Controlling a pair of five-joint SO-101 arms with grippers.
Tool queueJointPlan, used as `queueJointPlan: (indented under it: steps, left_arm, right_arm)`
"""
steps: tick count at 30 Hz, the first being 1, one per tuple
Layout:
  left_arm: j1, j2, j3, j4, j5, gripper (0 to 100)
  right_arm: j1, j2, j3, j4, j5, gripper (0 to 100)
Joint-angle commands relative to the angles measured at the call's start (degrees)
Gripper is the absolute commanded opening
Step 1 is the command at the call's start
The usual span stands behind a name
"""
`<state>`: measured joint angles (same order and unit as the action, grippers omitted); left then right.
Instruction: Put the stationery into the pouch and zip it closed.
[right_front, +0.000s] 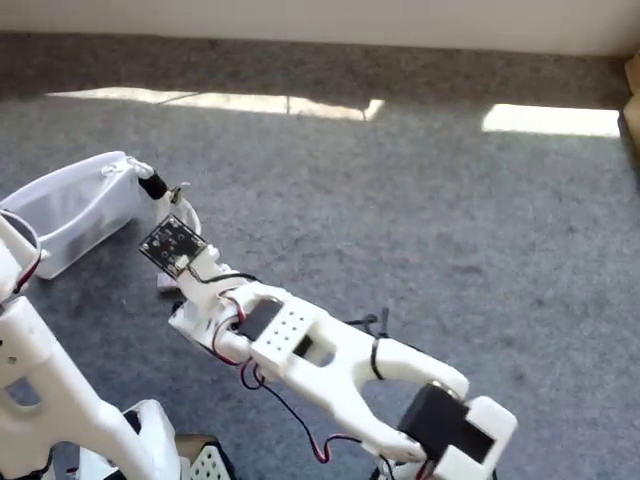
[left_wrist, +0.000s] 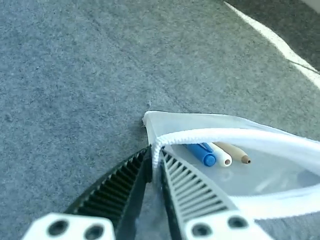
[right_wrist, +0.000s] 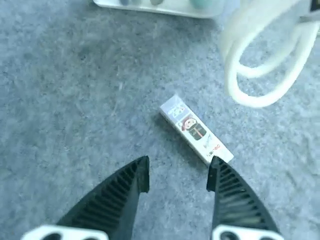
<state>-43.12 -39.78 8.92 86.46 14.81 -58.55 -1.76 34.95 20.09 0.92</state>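
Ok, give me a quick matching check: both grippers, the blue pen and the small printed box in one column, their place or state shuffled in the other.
1. left gripper
2. right gripper
3. blue pen
4. small printed box

A. lying on the carpet, outside the pouch
B. open
C. inside the pouch
D. shut on the pouch rim

Pairs: 1-D, 2-B, 3-C, 4-A

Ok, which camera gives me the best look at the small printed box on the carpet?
The right wrist view: the small printed box lies whole just ahead of the open fingers. High view: a pale sliver of it beside the arm. Left wrist view faces the pouch.
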Motion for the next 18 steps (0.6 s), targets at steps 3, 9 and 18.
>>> queueJointPlan:
  steps: [3, 9, 18]
  left_arm:
    - [-1.3, -0.3, -0.1, -1.5, 1.2, 1]
    - [-1.3, -0.3, 0.0, -1.5, 1.2, 1]
    - [-1.2, -0.3, 0.0, -1.5, 1.3, 1]
  right_arm:
    - [1.2, 4.0, -7.6, -0.2, 4.0, 18.4]
    - [2.2, 9.5, -12.0, -0.1, 6.3, 18.4]
    - [3.8, 19.3, -24.5, 12.9, 6.3, 18.4]
